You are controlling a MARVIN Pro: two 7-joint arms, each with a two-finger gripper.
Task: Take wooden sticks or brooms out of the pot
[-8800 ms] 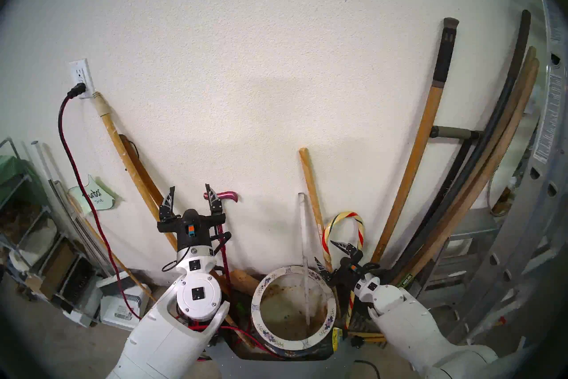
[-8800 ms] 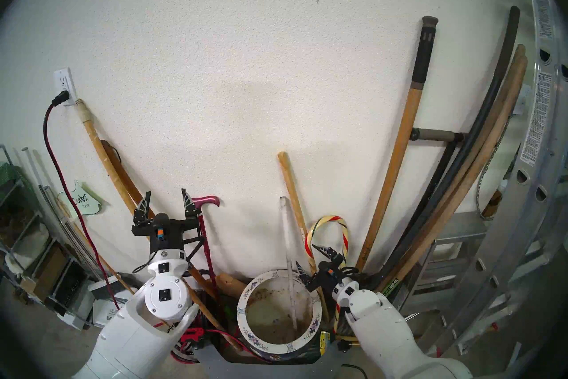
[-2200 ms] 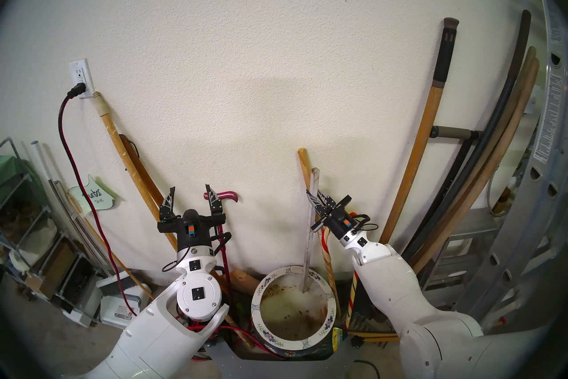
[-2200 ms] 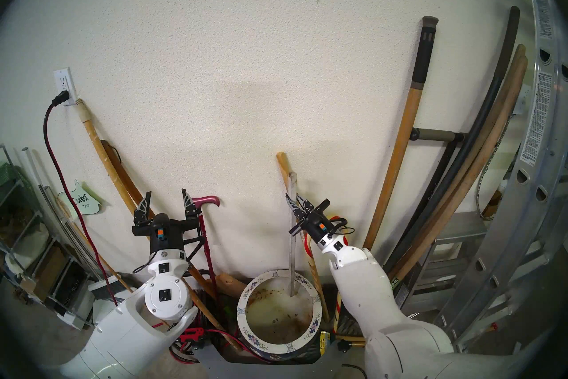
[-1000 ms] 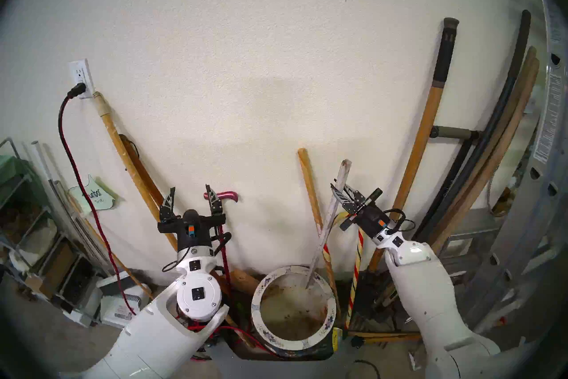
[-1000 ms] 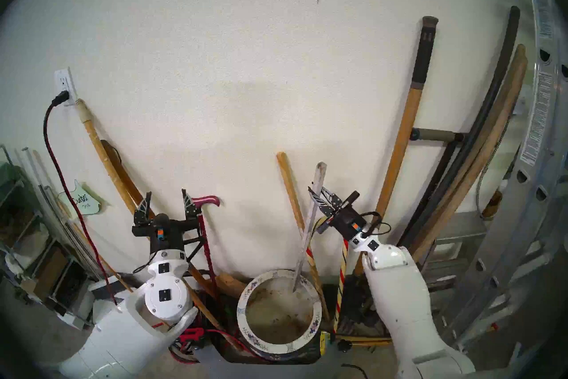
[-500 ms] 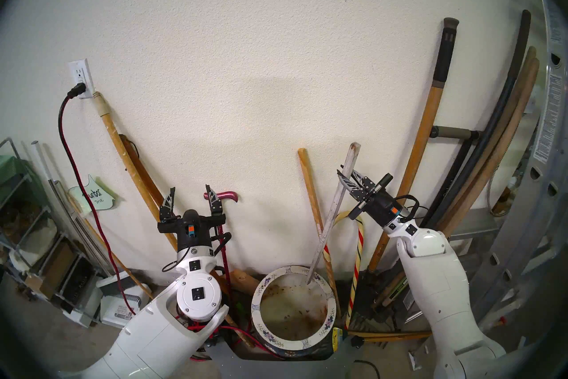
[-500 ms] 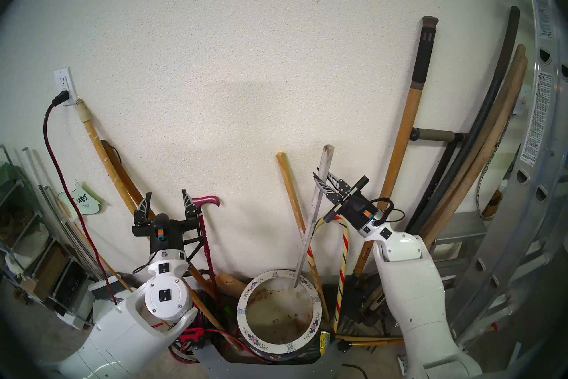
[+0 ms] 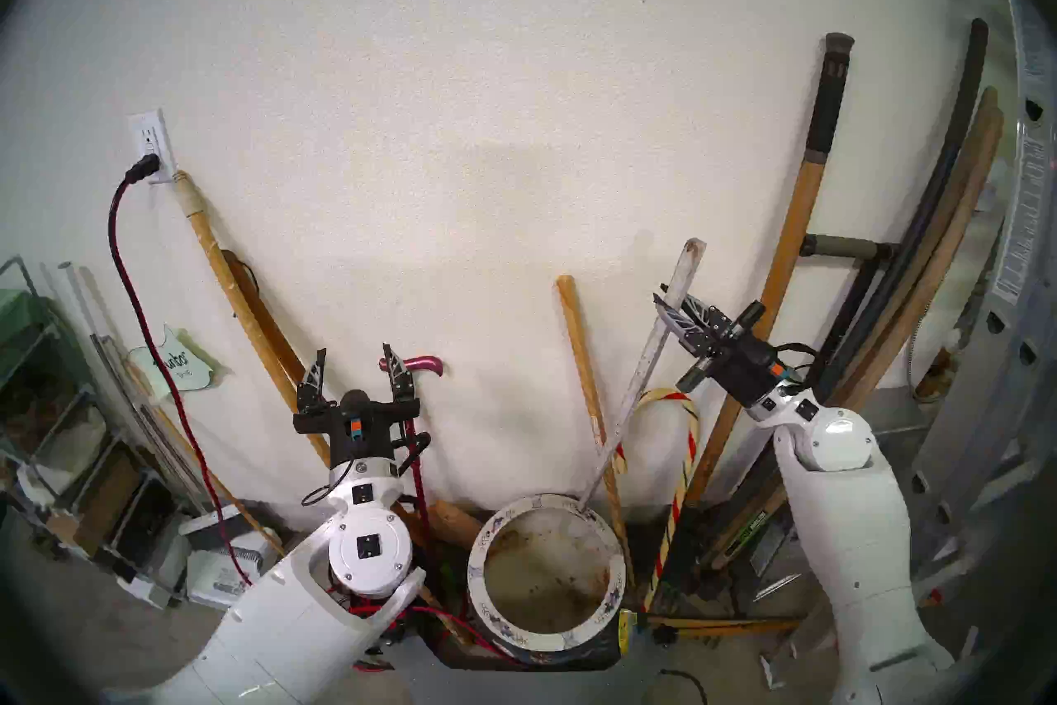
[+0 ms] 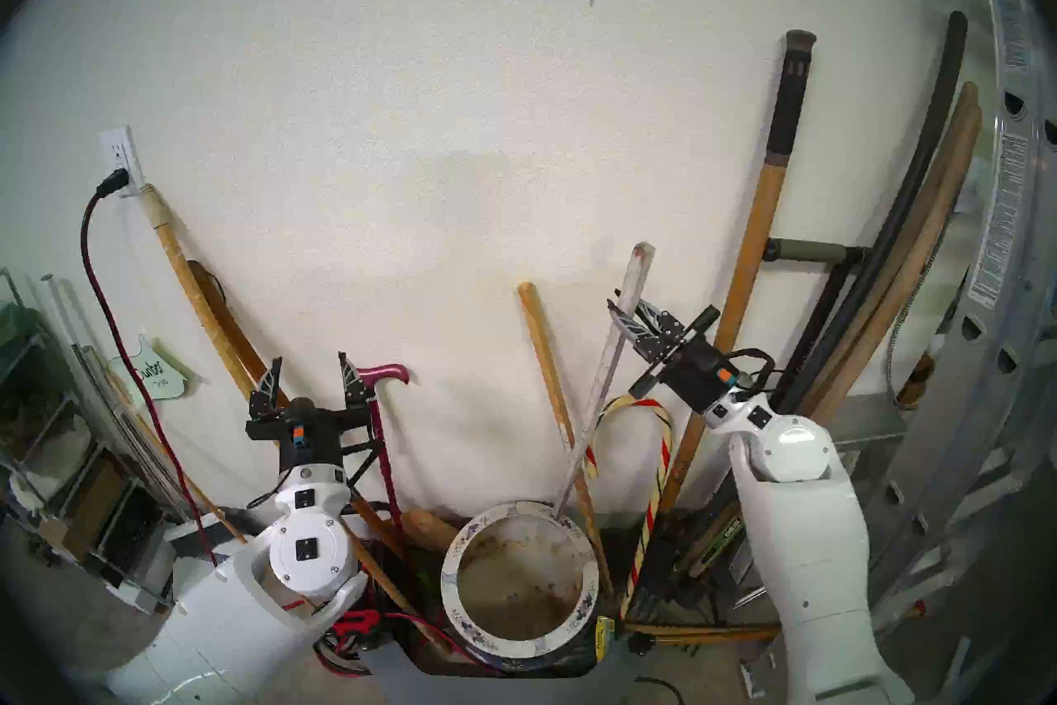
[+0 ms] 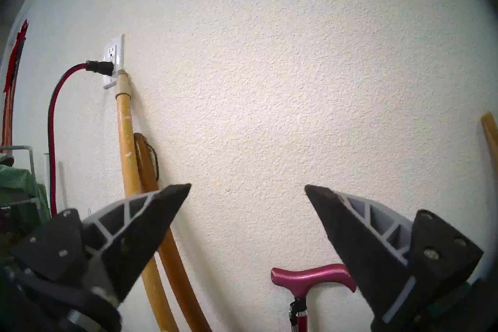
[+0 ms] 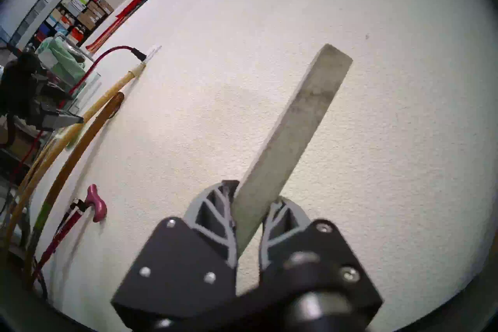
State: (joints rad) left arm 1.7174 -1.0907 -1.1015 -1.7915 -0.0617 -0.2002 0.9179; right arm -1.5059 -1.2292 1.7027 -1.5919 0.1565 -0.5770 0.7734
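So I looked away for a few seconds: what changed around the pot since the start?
The right gripper took hold of the white slat and raised it, tilting it rightward; its lower tip now sits at the rim of the pot. The left gripper and magenta cane stayed put; the candy-cane stick shifted to the right.

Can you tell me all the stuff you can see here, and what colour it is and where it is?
white slat: one, grey-white, slanting, pinched in the right claw, bottom tip at the pot's back rim
pot: one, white flowered rim, brown-stained inside, on the floor in the middle
candy-cane stick: one, cream with red stripes, leaning on the wall right of the pot
walking cane: one, magenta, against the wall left of the pot
wooden handles: several, tan, leaning on the wall
cord: one, red-black, plugged into the wall outlet
ladder: one, silver, far right
left claw: open, holding nothing
right claw: shut on the slat
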